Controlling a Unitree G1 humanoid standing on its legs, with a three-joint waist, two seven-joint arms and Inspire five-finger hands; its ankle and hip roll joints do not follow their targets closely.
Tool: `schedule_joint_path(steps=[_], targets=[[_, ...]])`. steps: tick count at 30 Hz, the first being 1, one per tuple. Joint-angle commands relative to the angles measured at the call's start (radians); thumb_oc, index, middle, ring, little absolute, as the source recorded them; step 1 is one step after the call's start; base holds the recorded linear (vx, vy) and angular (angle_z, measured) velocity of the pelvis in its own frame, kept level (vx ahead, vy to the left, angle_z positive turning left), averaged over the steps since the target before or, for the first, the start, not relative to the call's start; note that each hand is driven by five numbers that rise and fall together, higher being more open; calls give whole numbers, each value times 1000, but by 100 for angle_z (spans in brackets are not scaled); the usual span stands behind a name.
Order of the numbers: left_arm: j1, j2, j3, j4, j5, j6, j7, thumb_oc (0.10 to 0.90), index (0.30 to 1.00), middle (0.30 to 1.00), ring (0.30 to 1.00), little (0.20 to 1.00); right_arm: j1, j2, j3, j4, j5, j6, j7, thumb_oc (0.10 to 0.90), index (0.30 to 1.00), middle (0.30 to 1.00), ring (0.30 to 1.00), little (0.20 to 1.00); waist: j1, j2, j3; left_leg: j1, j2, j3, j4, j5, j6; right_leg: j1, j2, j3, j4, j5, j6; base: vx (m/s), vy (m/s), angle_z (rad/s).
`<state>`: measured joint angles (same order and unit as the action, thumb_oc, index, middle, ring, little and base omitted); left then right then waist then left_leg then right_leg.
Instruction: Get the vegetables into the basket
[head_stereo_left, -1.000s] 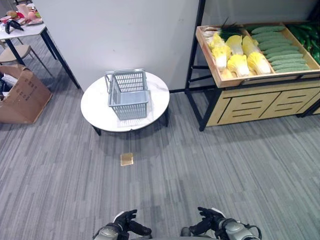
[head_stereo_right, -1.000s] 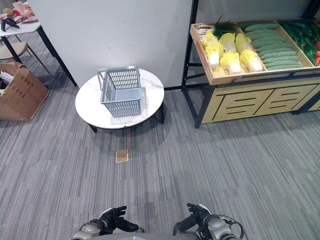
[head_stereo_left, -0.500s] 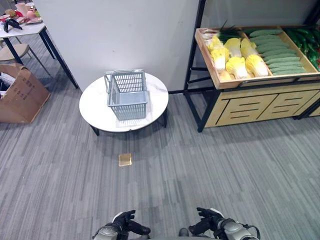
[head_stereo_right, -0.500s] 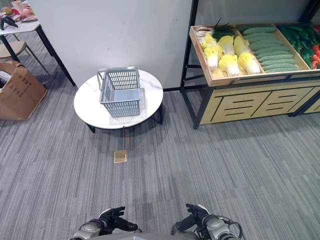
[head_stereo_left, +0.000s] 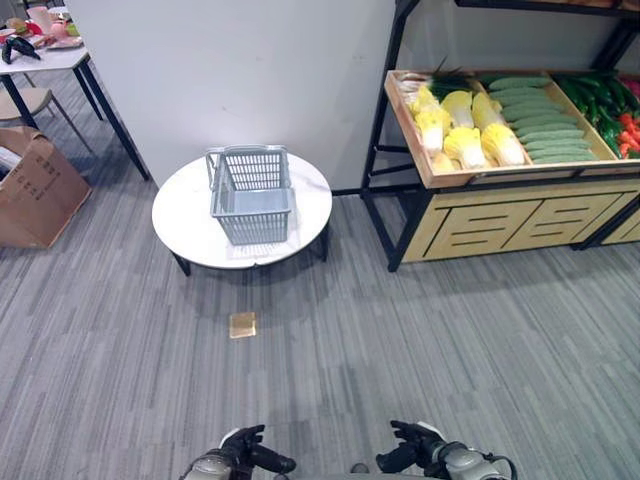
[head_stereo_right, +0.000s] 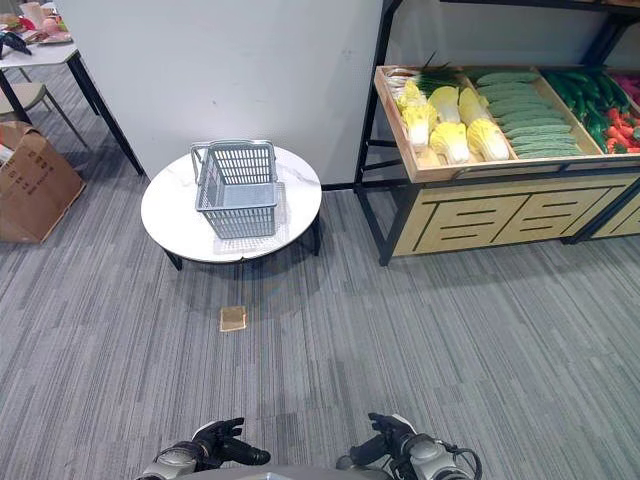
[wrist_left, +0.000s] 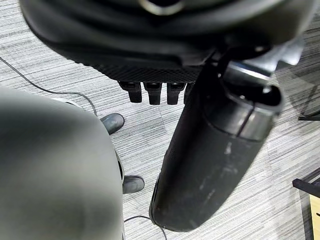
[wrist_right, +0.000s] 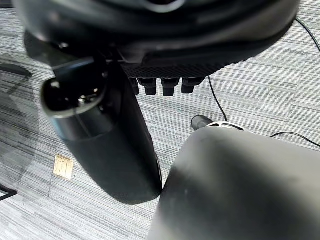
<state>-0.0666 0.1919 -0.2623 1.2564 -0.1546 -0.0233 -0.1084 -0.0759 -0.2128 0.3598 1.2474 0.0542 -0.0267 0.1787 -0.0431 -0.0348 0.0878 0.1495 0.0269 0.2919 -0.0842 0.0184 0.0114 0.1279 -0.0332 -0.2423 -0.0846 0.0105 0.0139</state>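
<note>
A grey plastic basket (head_stereo_left: 252, 192) stands empty on a round white table (head_stereo_left: 190, 225) ahead and slightly left. To the right, a wooden shelf (head_stereo_left: 500, 215) carries the vegetables: yellow-white cabbages (head_stereo_left: 470, 140), pale green cucumbers (head_stereo_left: 540, 120), dark green peppers (head_stereo_left: 598, 95) and a few red ones (head_stereo_left: 628, 128). My left hand (head_stereo_left: 245, 458) and right hand (head_stereo_left: 415, 455) hang low by my sides, far from both basket and shelf. Both hold nothing, their fingers relaxed; the left thumb (wrist_left: 215, 150) and the right thumb (wrist_right: 100, 145) stick out over the carpet.
A cardboard box (head_stereo_left: 35, 190) sits at the left, beside a chair (head_stereo_left: 25, 100) and a white table (head_stereo_left: 45, 58) with clutter on it. A small brass floor plate (head_stereo_left: 242, 324) lies in front of the round table. Grey carpet stretches between me and the furniture.
The whole picture has shifted, so the camera moved: the table and shelf now lie a little further left and more of the shelf's right end shows. Both hands stayed low.
</note>
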Motion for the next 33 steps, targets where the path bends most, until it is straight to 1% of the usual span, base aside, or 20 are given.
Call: schedule_joint_path(steps=[1,4,10,15,16,17,18,24,33], targets=[[-12,-20,-16,77,45,-6,10,900,1000,1000,1000,1000,15,2,59,77,2,10,19,900,1000,1000,1000,1000,1,14,10,13,58,-11,-3,6,-111,10,-93,20,-3,54,151,0,0,0],[-16,-18,-20,78,52,-4,12,900,1000,1000,1000,1000,15,3,59,78,0,13,20,900,1000,1000,1000,1000,-1,10,12,6,57,-11,-3,7,-113,6,-96,13,-3,58,151,0,0,0],[-8,-14,-13,91,62,-3,19,900,1000,1000,1000,1000,22,5,59,78,-4,13,19,900,1000,1000,1000,1000,2,5,8,15,63,-3,-3,4,-116,17,-86,7,-3,49,148,24,-2,0],[-6,-6,-1,98,64,-1,24,900,1000,1000,1000,1000,29,8,75,61,-12,11,24,900,1000,1000,1000,1000,7,-4,12,19,71,-2,-3,4,-119,14,-78,9,-3,44,146,17,-31,0],[-5,-5,2,98,62,-1,26,900,1000,1000,1000,1000,29,9,77,60,-12,11,24,900,1000,1000,1000,1000,8,-5,13,19,73,-2,-3,5,-120,13,-77,9,-3,43,146,8,-32,0],[-6,-9,7,76,19,-18,36,900,1000,1000,1000,1000,27,9,89,50,-12,11,26,900,1000,1000,1000,1000,7,-5,18,18,74,-2,-3,7,-120,11,-74,12,-3,43,143,12,-55,-1],[-22,-13,9,71,14,-5,28,900,1000,1000,1000,1000,19,13,100,50,-16,19,29,900,1000,1000,1000,1000,6,-6,22,17,78,-3,-3,9,-120,7,-71,16,-3,43,141,7,-40,-1],[-23,-15,19,68,-1,-1,20,900,1000,1000,1000,1000,21,4,102,39,-20,18,26,900,1000,1000,1000,1000,7,-3,33,10,84,-6,-3,17,-125,-1,-62,21,-3,39,134,-5,-48,-1],[-33,-14,1,56,9,-3,16,900,1000,1000,1000,1000,13,-14,95,30,-10,12,25,900,1000,1000,1000,1000,0,10,47,-6,96,-13,-3,41,-138,-8,-47,15,-3,36,124,-15,-31,-1]])
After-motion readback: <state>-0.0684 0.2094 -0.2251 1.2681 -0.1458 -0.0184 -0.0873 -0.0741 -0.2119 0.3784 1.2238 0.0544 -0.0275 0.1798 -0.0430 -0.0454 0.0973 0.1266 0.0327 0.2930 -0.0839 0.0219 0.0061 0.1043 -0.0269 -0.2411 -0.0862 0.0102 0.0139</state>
